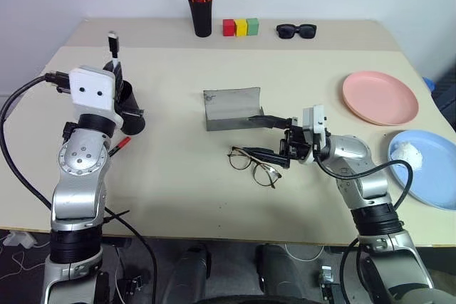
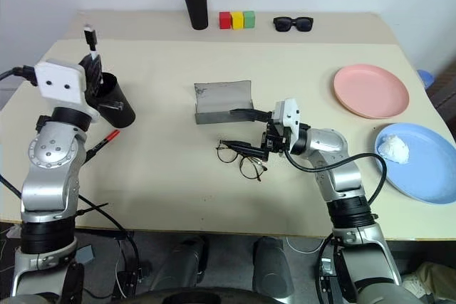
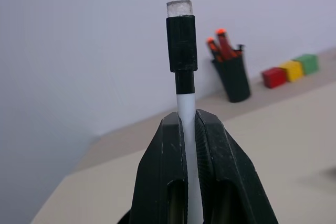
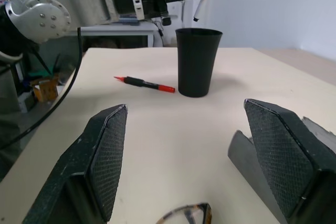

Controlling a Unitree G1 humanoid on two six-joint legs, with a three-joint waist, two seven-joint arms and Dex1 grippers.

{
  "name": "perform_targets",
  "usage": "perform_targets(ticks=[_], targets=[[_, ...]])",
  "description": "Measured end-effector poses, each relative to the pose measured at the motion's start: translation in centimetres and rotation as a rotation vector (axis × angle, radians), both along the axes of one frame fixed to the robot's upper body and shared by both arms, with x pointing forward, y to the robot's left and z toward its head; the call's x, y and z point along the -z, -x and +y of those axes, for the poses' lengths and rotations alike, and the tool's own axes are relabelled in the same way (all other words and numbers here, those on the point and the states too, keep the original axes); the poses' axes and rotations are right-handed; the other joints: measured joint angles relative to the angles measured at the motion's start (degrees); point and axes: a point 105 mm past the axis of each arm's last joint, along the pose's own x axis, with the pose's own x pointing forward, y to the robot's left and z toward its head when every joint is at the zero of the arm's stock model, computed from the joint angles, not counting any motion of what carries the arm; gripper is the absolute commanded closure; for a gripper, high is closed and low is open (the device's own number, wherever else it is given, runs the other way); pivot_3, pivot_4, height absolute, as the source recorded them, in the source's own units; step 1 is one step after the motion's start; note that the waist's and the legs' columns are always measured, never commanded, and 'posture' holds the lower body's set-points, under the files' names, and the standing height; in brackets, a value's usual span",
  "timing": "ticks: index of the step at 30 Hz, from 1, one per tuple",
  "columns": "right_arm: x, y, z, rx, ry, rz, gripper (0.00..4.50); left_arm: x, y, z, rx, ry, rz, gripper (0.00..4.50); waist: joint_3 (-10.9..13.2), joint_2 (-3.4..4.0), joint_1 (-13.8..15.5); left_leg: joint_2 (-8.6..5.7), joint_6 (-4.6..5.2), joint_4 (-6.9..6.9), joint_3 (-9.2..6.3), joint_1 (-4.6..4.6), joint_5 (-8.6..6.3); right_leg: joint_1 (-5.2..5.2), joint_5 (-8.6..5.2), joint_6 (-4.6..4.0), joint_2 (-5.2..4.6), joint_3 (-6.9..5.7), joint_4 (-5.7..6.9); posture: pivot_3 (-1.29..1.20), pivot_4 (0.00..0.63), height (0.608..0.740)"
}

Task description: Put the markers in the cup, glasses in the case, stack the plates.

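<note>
A marker is pinched upright in the left pincer above the cup, ready for dropping; at three o'clock, the right pincer is spread over the glasses.

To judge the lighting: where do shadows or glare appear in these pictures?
Left eye view: even light, only a faint shadow under the glasses; right wrist view: the cup throws a soft shadow on the table; no strong glare.

Open surface: bare stretch between cup and case.
Obstacle: marker lying beside the cup.
</note>
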Motion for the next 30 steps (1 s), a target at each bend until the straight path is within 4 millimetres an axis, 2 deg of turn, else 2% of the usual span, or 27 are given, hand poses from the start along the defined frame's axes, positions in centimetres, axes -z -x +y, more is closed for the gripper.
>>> perform_targets(ticks=[7,20,30], targets=[[0.0,0.0,0.3,0.000,-0.019,0.004,0.85,-0.1,0.1,1.5,-0.072,0.037,0.003,4.47,0.0,0.00,0.0,0.00,-0.02,0.00,-0.01,0.00,0.01,0.00,0.02,0.01,0.00,0.00,0.01,0.00,0.150,0.740],[0.1,-0.1,0.5,-0.003,-0.025,0.011,0.85,0.7,0.0,2.0,-0.116,0.091,0.021,4.47,0.0,0.00,0.0,0.00,-0.04,0.00,-0.02,0.00,0.02,0.00,0.03,0.01,0.01,0.00,0.01,0.00,0.150,0.740],[0.1,-0.1,0.5,-0.002,-0.025,0.012,0.85,2.2,-0.6,2.7,-0.151,0.113,0.070,4.47,0.0,0.00,0.0,0.00,-0.05,0.00,-0.02,0.00,0.03,0.00,0.03,0.01,0.01,0.00,0.01,0.00,0.150,0.740]])
